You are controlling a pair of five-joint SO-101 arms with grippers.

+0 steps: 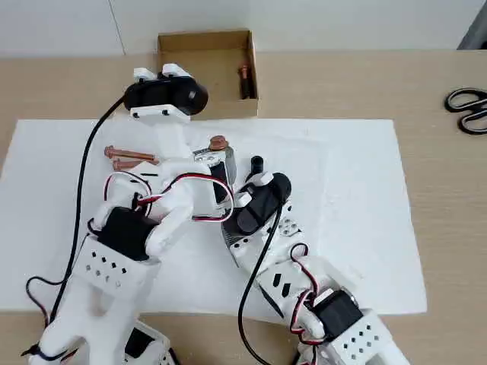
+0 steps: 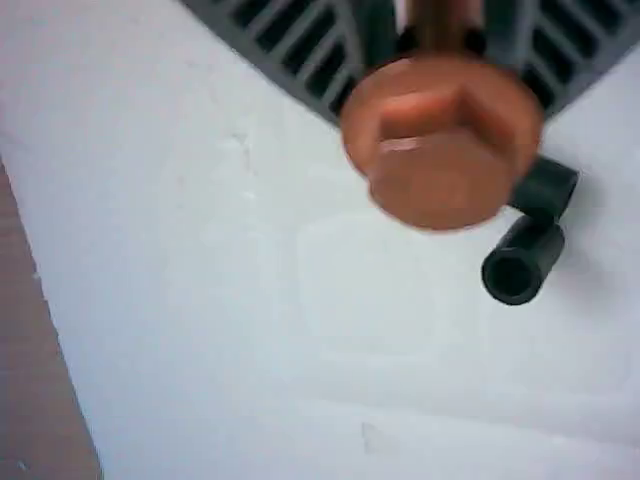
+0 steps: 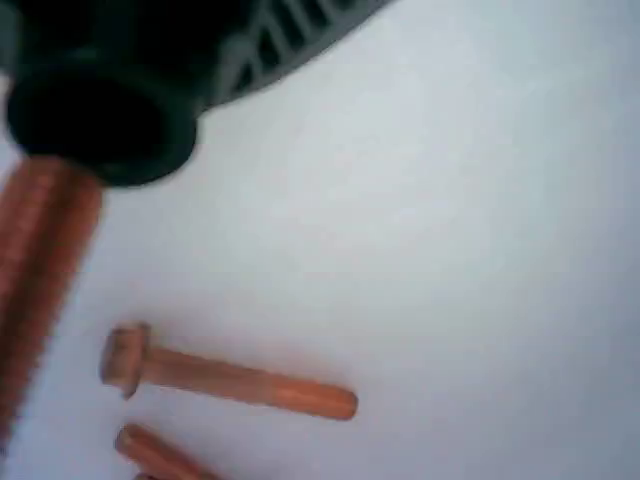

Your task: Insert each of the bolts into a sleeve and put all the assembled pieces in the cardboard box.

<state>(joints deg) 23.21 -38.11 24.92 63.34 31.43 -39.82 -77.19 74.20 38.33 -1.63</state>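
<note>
- High view: cardboard box point(image 1: 171, 46) at the far edge of the desk point(image 1: 426, 76), with one assembled piece point(image 1: 245, 80) inside against a side wall.
- High view: white sheet point(image 1: 358, 213) covers the desk in front of the box. Two spare bolts point(image 1: 129, 157) lie side by side on it, long axes across the sheet, on the left arm's side.
- High view: held bolt point(image 1: 218, 142) sits where the two arms meet. Its head shows round from above, so its long axis is judged near upright. Two loose sleeves are just beside it, on the right arm's side. Scissors point(image 1: 468, 109) lie well apart.
- Left wrist view: left gripper point(image 2: 440, 30) is clamped on the held bolt's point(image 2: 440, 140) shank behind the head, which faces the camera. The two loose sleeves lie on the sheet beyond, the nearer one's mouth open, with no finger on them.
- Right wrist view: right gripper point(image 3: 120, 60) is closed round a held sleeve point(image 3: 90, 115). A threaded copper shank has its end at the lower-left rim of the sleeve's mouth, not in line with the bore. The spare bolts point(image 3: 225, 380) lie beyond.
- Judgement: the step in hand is mating bolt and sleeve. The next move depends on bringing the shank's axis in line with the bore. After that, the loose sleeves are nearer the right arm and the spare bolts nearer the left.
</note>
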